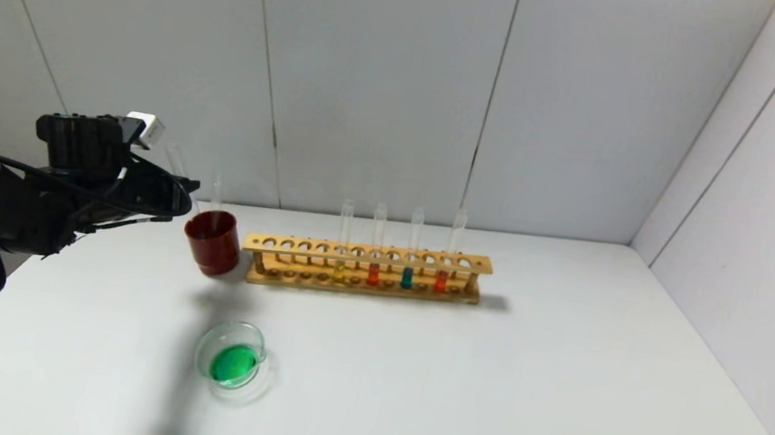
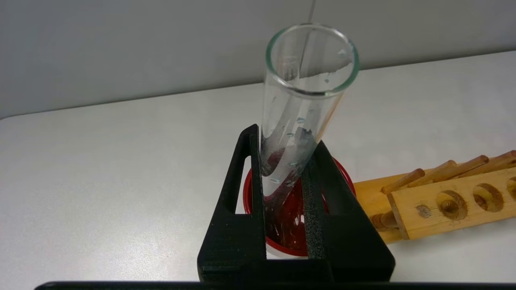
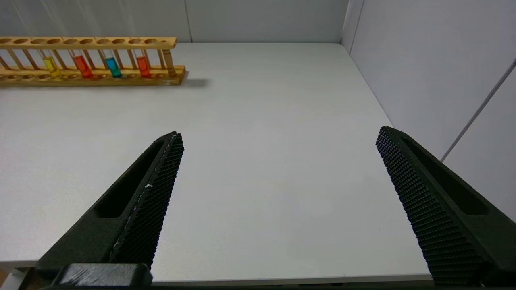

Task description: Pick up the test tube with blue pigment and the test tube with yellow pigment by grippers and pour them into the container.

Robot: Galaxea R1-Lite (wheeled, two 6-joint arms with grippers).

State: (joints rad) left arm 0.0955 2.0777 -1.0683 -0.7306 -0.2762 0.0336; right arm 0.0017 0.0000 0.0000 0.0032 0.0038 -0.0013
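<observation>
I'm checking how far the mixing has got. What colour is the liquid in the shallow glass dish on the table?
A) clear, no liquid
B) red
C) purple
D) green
D: the head view shows a bright green pool in the glass dish, which sits on the table in front of the dark red cup, while the left claw holds an emptied tube above that cup.

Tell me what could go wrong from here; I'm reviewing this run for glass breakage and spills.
1. The left gripper holds an emptied test tube tilted above the dark red cup, where another tube already stands; lowering it could knock glass on glass.
2. The cup stands right beside the wooden rack; a sideways bump might topple the cup or jolt the filled tubes.
3. The glass dish of green liquid lies near the arm's return path.
</observation>
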